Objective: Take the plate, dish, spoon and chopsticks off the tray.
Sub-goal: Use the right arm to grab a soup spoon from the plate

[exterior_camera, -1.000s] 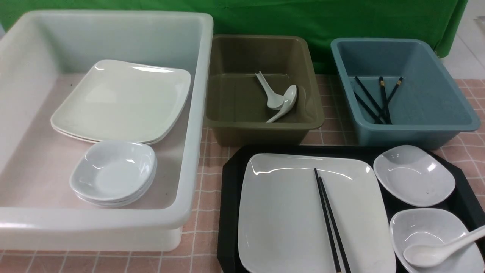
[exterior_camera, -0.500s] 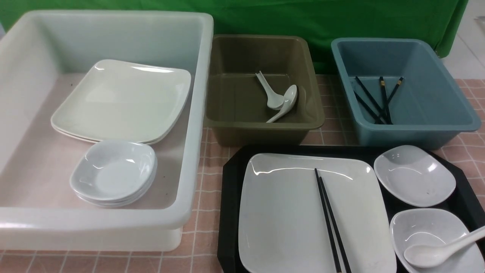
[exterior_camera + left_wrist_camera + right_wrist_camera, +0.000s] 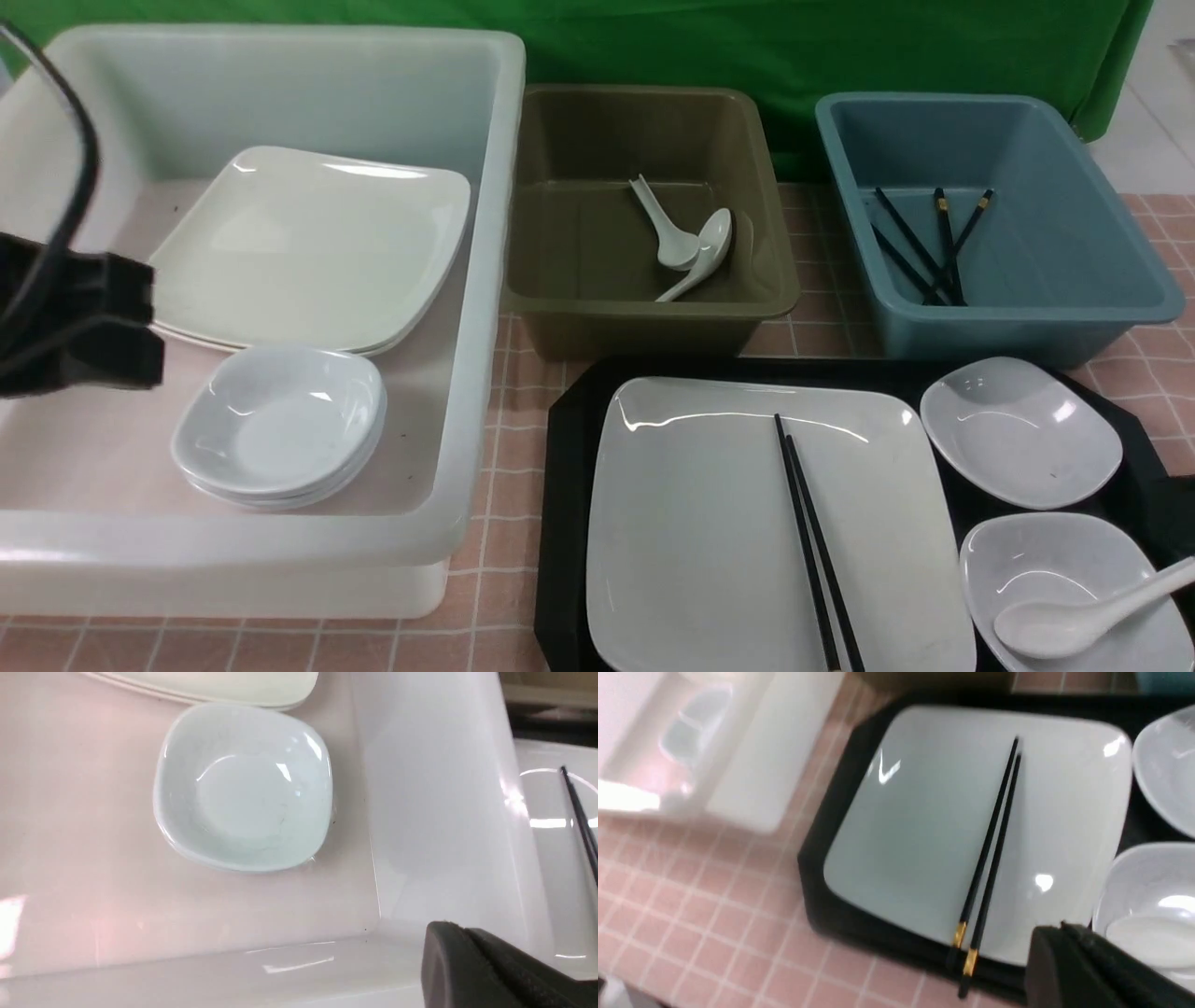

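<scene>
The black tray (image 3: 568, 439) holds the large white plate (image 3: 691, 523) with the black chopsticks (image 3: 808, 546) lying across it. To the plate's right are two small white dishes: one (image 3: 1021, 431) is empty, the other (image 3: 1046, 560) holds the white spoon (image 3: 1074, 623). My right gripper (image 3: 1057, 927) is shut and empty, hovering at the tray's right side. My left gripper (image 3: 460, 927) is shut and empty above the white tub's rim (image 3: 420, 826). The left arm (image 3: 79, 322) shows at the left edge.
The white tub (image 3: 485, 280) holds stacked plates (image 3: 308, 247) and stacked dishes (image 3: 280, 425). An olive tub (image 3: 653, 308) holds two spoons, and a blue tub (image 3: 1008, 317) holds chopsticks. A dark sliver of the right arm (image 3: 1178, 513) stands at the tray's right edge.
The left arm has come into the front view over the white tub's left side. A dark part of the right arm now shows at the right edge. The tableware has not moved.
</scene>
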Robot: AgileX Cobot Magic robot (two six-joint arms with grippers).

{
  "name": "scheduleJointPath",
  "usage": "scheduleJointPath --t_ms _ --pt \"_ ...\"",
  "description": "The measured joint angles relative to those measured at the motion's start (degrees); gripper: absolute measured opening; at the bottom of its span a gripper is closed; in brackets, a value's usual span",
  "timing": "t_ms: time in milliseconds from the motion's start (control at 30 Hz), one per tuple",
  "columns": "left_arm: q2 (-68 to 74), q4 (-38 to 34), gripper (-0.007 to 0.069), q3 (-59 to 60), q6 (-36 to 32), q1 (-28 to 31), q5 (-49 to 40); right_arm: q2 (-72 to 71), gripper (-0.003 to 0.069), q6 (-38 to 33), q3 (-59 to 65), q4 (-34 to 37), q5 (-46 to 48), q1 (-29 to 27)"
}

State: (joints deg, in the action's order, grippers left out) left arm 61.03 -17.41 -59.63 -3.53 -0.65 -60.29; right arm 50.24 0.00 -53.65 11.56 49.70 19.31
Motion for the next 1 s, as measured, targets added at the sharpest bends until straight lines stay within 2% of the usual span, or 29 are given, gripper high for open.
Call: scheduleJointPath --t_ms 33,100,133,167,200,367,433,467,567,667,700,733,767,800,867,900,933,1000 --pt "0.2 0.0 -0.0003 0.0 0.0 -0.3 0.0 0.0 0.003 0.0 -0.5 0.0 0.6 0.0" --pt "1.3 0.1 -0.0008 0.0 -0.4 -5.7 0.2 9.6 0.003 -3.9 -6.1 0.0 7.7 1.0" --pt "1.3 0.1 -0.0008 0.0 -0.2 -6.3 0.2 10.1 0.003 -4.1 -6.1 0.0 8.1 1.0" --pt "1.4 0.1 -0.0012 0.0 1.1 -11.8 0.7 14.1 0.003 -5.2 -8.5 -0.6 10.5 1.0" --pt "1.4 0.1 -0.0012 0.0 1.9 -14.4 1.1 16.0 0.003 -5.2 -9.5 -1.9 11.6 1.0" --pt "2.4 1.6 -0.0011 0.0 7.7 -31.1 4.4 21.4 0.0035 1.9 -10.5 -15.7 14.9 0.3" --pt "3.4 2.7 -0.0013 0.0 9.2 -36.9 5.8 22.1 0.0038 3.3 -9.7 -17.7 14.9 -2.1" --pt "3.6 2.9 -0.0013 0.0 9.6 -37.4 6.1 22.1 0.0038 3.5 -9.2 -17.8 14.9 -2.8" --pt "5.6 3.5 -0.0013 0.0 10.0 -44.4 9.4 22.4 0.0061 6.1 -6.7 -18.3 14.9 -10.4" --pt "7.9 4.0 -0.0013 0.0 10.1 -48.3 12.5 22.6 0.0155 7.2 -4.1 -16.2 13.4 -19.3" --pt "7.9 4.0 -0.0013 0.0 10.1 -48.5 12.7 22.6 0.0155 7.2 -4.1 -16.2 13.4 -19.3" --pt "8.9 4.3 -0.0013 0.0 10.2 -49.0 13.7 23.0 0.0214 6.8 -3.2 -14.1 11.9 -22.2" --pt "9.1 4.4 -0.0013 0.0 10.1 -49.1 13.8 23.3 0.0242 6.6 -2.8 -13.1 11.2 -23.2" --pt "10.0 5.4 -0.0013 0.0 10.1 -49.2 14.3 24.6 0.0319 5.5 -2.1 -11.6 9.2 -24.9" --pt "10.3 5.9 -0.0013 0.0 10.1 -49.2 14.3 25.5 0.0352 5.3 -1.9 -11.0 8.1 -25.4" --pt "10.7 7.0 -0.0013 0.0 10.1 -49.2 14.3 27.2 0.0416 5.5 -1.8 -11.0 6.5 -25.9" --pt "10.8 7.7 -0.0013 0.0 10.1 -49.2 14.3 28.2 0.0444 6.0 -1.8 -11.2 5.3 -26.4" --pt "10.8 8.1 -0.0013 0.0 10.1 -49.2 14.3 29.5 0.0468 6.8 -1.8 -11.6 4.1 -27.0"
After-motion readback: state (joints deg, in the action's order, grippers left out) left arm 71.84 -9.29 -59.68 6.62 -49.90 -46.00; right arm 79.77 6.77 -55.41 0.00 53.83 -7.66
